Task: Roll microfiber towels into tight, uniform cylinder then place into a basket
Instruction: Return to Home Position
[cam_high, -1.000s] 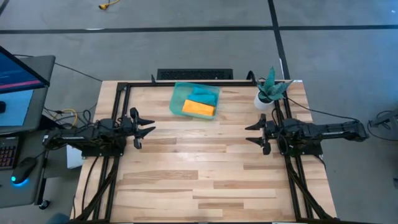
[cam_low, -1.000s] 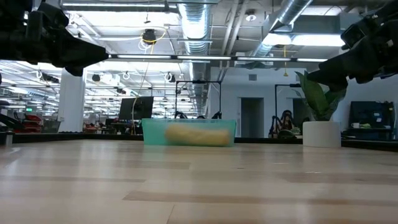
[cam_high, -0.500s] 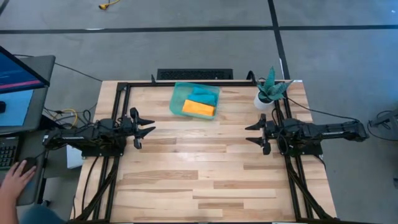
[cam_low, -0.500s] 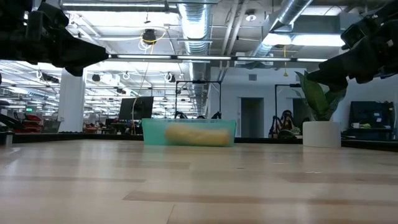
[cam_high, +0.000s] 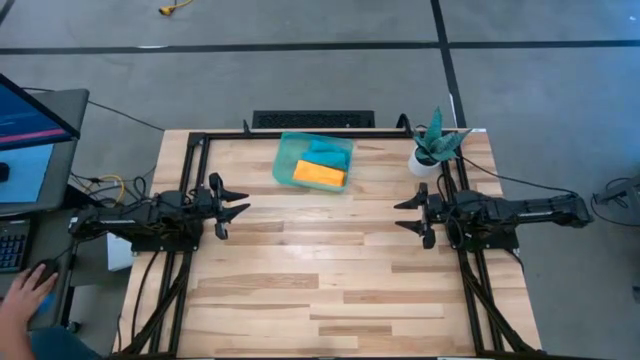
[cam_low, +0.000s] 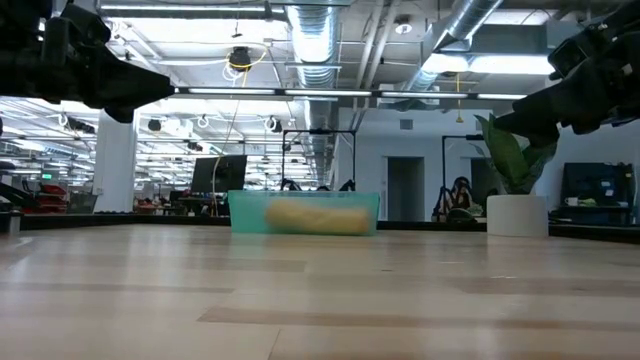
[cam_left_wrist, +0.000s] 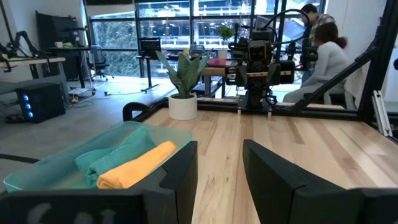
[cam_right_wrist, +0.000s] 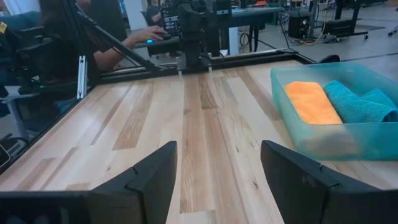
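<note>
Wood surface (cam_high: 330, 270), basket (cam_high: 287, 150) at far edge holds rolled orange towel (cam_high: 319, 174) beside teal towel (cam_high: 325, 151); left claw (cam_high: 246, 202) and right claw (cam_high: 398, 215) at opposite sides, both spread open, empty.

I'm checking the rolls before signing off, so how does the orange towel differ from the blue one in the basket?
The orange towel is a smooth, compact roll; the teal-blue towel looks looser, with visible folds. The orange towel lies on the side nearer the middle of the table, the teal-blue towel on the side nearer its edge. Both lie side by side in the basket, touching.
</note>
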